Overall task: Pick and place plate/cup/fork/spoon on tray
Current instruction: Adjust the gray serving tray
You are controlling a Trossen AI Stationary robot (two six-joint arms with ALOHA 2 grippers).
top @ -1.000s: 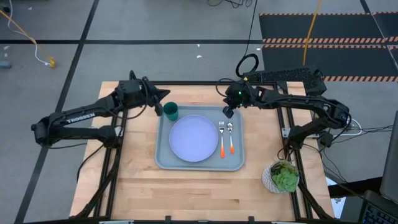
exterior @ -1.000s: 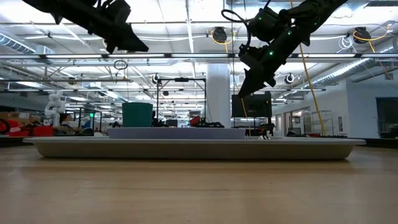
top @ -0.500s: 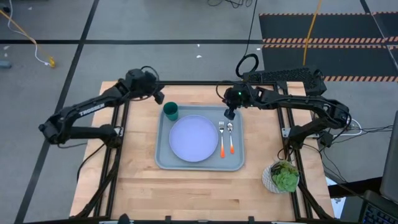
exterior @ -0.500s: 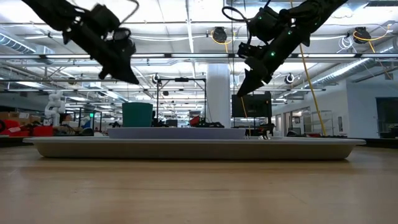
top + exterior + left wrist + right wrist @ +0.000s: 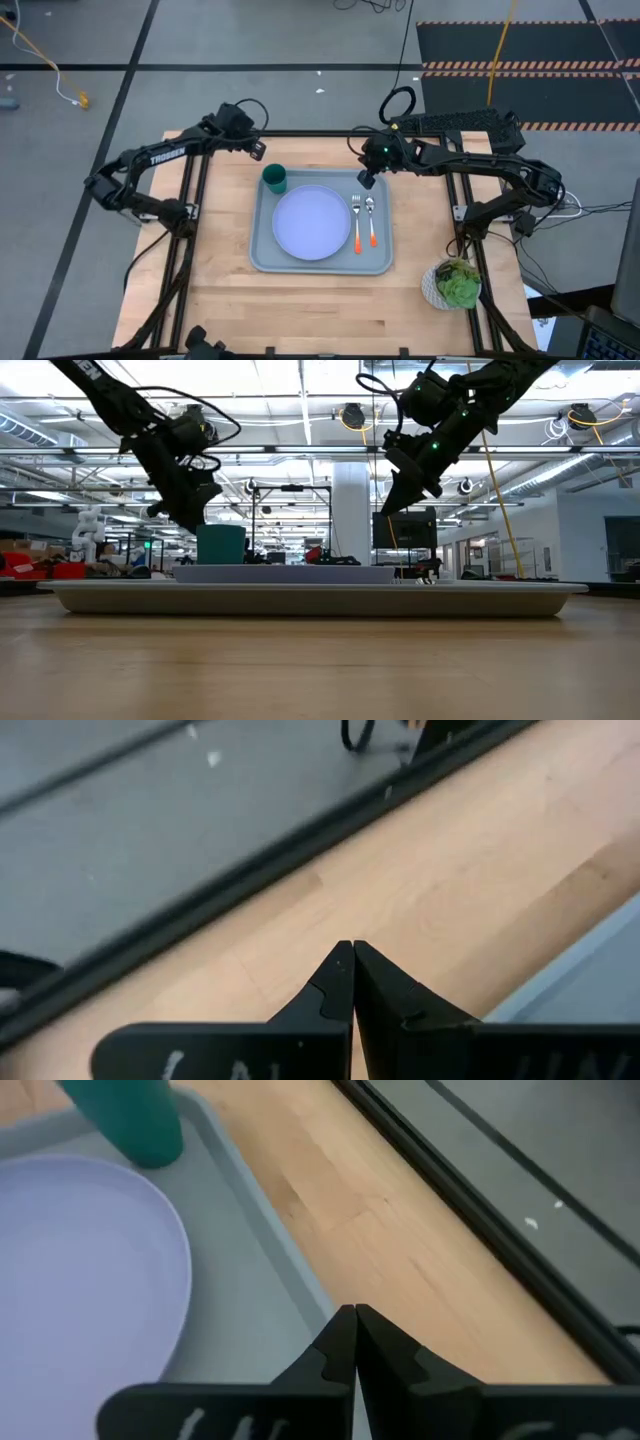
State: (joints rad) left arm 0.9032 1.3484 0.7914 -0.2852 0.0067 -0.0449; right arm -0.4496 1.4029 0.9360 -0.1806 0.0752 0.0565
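Note:
The grey-blue tray (image 5: pixel 262 255) lies mid-table. On it lie the lavender plate (image 5: pixel 311 222), the dark green cup (image 5: pixel 275 180) at its far left corner, and the orange-handled fork (image 5: pixel 356 226) and spoon (image 5: pixel 371 222) side by side right of the plate. My left gripper (image 5: pixel 258 152) is shut and empty, above the table's far left part, beyond the cup. My right gripper (image 5: pixel 366 181) is shut and empty above the tray's far right corner. The plate (image 5: pixel 80 1270), cup (image 5: pixel 135 1120) and tray (image 5: pixel 250 1330) also show in the right wrist view.
A white bowl of green leafy stuff (image 5: pixel 455 283) stands at the table's right edge, near side. Bare wood lies near the front of the tray (image 5: pixel 320 310) and left of it. The table's dark frame (image 5: pixel 300 134) runs along the far edge.
My left gripper has drawn back from beside the cup toward the table's far left corner, and its arm has folded back; in the low view it has also come down. My right gripper has hardly moved. The things on the tray have stayed put.

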